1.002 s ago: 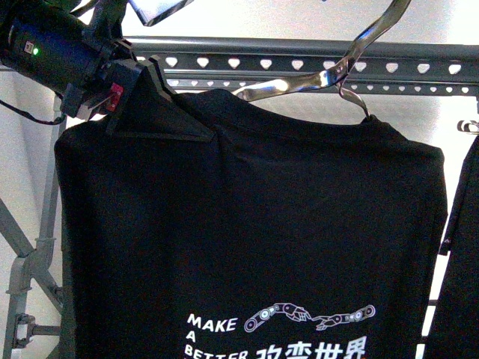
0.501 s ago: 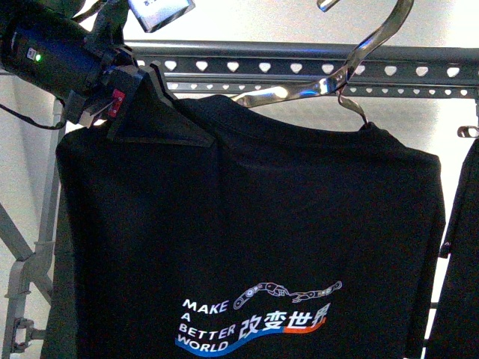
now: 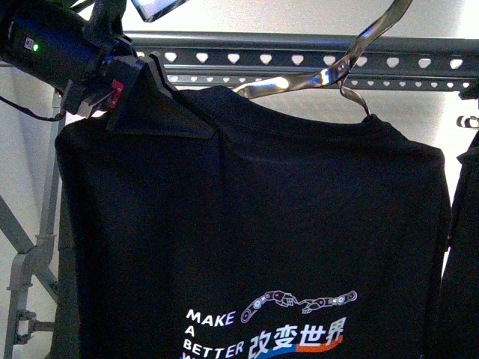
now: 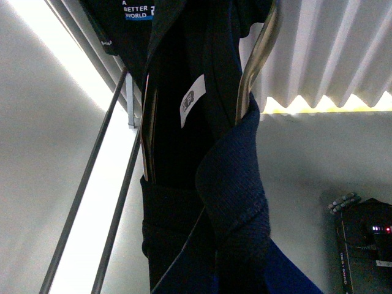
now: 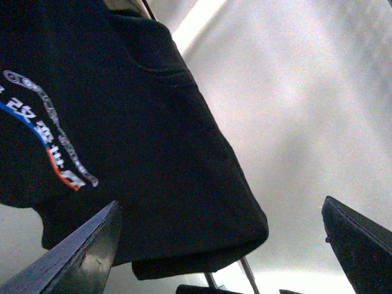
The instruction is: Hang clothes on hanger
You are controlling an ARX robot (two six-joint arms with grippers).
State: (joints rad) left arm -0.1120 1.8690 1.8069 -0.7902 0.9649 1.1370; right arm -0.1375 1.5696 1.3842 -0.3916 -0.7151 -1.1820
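The black printed T-shirt (image 3: 254,224) hangs on a shiny metal hanger (image 3: 337,71) in front of the grey perforated rail (image 3: 299,60). Its white "MAKE A BETTER" print and blue-red stripe show low in the front view. My left gripper (image 3: 161,105) is shut on the shirt's left shoulder by the collar. In the left wrist view the dark cloth (image 4: 233,184) wraps over the jaws, with the hanger's wire (image 4: 254,61) beside it. My right gripper (image 5: 223,245) is open below the shirt's sleeve hem (image 5: 202,202), holding nothing; part of it shows at the right edge of the front view.
A second plain black garment (image 3: 460,247) hangs at the right edge. A grey metal frame with a diagonal brace (image 3: 30,254) stands at the left. A white wall lies behind the rail.
The shirt with the hanger rose and then sank back a little, so the print sits lower in the frame than half a second ago. My left gripper has kept its hold.
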